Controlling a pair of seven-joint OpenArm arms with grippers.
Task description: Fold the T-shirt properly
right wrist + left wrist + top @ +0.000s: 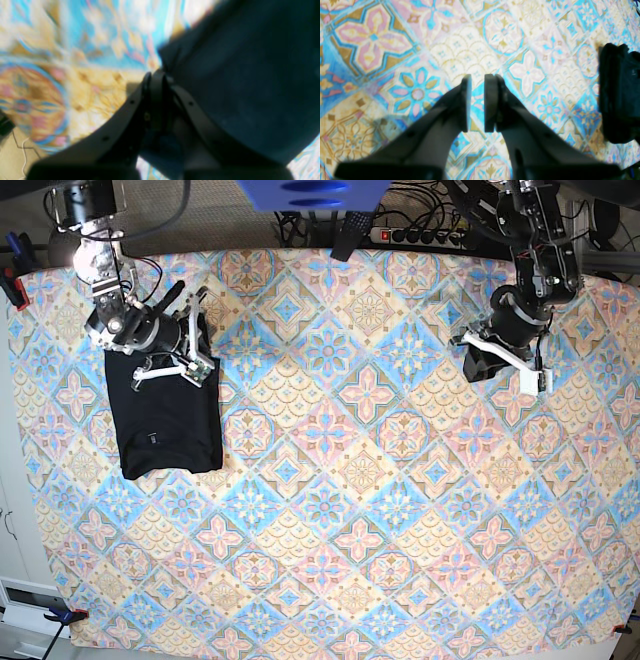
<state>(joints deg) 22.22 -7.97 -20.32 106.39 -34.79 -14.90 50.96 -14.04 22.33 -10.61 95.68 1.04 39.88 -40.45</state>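
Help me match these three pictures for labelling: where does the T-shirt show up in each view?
Left wrist: not in it.
Right wrist: T-shirt fills the right half, its edge at the right gripper.
Base: folded at the left edge, under that gripper.
Shared landmark: the patterned tablecloth.

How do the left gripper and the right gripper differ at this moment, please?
The left gripper has its jaws slightly apart with nothing between them, while the right gripper has its jaws closed on an edge of the black T-shirt. The left hangs over bare patterned tablecloth, far from the shirt; the right is at the garment. Both share the same dark build.
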